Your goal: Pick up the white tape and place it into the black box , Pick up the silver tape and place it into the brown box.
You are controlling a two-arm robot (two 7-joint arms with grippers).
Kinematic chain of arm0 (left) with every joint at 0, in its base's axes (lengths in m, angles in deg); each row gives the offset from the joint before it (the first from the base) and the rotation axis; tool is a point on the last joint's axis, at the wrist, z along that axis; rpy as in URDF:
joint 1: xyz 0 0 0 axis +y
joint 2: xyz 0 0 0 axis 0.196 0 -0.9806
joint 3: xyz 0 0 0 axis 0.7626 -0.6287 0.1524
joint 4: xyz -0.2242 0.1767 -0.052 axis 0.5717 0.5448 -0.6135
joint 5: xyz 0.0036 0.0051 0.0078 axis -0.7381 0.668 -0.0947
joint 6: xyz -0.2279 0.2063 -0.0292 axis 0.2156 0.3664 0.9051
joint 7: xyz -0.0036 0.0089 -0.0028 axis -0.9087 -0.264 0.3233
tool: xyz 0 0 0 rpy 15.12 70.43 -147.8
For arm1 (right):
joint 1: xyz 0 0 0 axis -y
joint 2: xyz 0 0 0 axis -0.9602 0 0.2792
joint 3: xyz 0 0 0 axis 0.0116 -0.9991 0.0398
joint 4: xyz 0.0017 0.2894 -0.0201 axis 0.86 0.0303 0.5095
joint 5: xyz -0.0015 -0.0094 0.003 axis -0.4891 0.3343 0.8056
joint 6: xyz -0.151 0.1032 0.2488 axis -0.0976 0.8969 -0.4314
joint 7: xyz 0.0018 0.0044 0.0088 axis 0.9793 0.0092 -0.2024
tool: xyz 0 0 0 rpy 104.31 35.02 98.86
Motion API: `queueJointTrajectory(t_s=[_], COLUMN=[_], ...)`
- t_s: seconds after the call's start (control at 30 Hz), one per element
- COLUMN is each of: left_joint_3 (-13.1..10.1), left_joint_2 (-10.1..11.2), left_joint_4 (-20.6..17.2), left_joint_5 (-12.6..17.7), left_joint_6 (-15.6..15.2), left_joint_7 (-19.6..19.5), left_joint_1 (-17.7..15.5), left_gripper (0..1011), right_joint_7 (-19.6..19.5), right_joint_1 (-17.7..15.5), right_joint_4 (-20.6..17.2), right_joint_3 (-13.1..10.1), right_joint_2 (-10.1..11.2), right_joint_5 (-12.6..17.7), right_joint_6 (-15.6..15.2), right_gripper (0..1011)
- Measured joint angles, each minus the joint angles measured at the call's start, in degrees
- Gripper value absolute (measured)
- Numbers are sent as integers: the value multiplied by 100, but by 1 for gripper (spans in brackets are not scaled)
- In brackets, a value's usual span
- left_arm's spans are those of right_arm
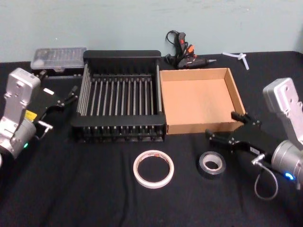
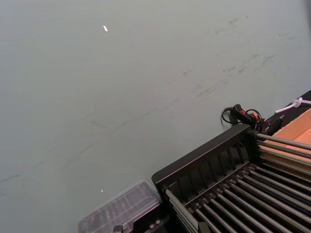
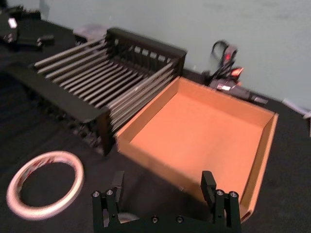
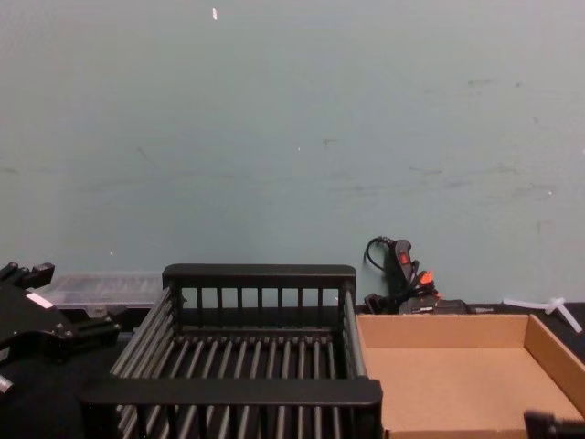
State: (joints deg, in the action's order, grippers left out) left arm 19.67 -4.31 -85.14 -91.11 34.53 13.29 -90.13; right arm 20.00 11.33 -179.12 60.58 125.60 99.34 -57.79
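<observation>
- Evidently nothing was boxed yet: the white tape [image 1: 153,169] lay at 6 o'clock from the black box [image 1: 120,58], the silver tape [image 1: 211,164] at 6 o'clock from the brown box [image 1: 236,93].
- The right gripper [image 1: 225,128] hovered open just beside the silver tape; next it should descend and straddle the roll. The left gripper [image 1: 66,98] waited open at the crate's 9 o'clock.

No text can be read; the printing inside the white tape [image 1: 153,169], lower centre, is too small.
</observation>
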Motion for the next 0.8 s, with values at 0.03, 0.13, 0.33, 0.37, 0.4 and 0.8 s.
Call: queueJointTrajectory(t_s=[0.03, 0.13, 0.33, 0.37, 0.4, 0.8], left_joint_3=[0, 0, 0, 0, 0, 0], left_joint_2=[0, 0, 0, 0, 0, 0], left_joint_4=[0, 0, 0, 0, 0, 0], left_joint_5=[0, 0, 0, 0, 0, 0], left_joint_6=[0, 0, 0, 0, 0, 0], left_joint_7=[0, 0, 0, 0, 0, 0], left_joint_1=[0, 0, 0, 0, 0, 0], left_gripper=[1001, 1001, 1001, 1001, 1001, 1001], right_joint_7=[17, 28, 56, 55, 56, 132], right_joint_1=[-67, -187, -396, -414, -435, -572], right_joint_4=[-65, -174, -330, -338, -347, -386], right_joint_3=[-9, -33, -121, -133, -147, -282], right_joint_2=[17, 37, 78, 79, 79, 59], right_joint_5=[3, 5, 4, 4, 3, -80], right_joint_6=[-97, -281, -541, -559, -587, -956], right_gripper=[1002, 1003, 1002, 1002, 1002, 1002])
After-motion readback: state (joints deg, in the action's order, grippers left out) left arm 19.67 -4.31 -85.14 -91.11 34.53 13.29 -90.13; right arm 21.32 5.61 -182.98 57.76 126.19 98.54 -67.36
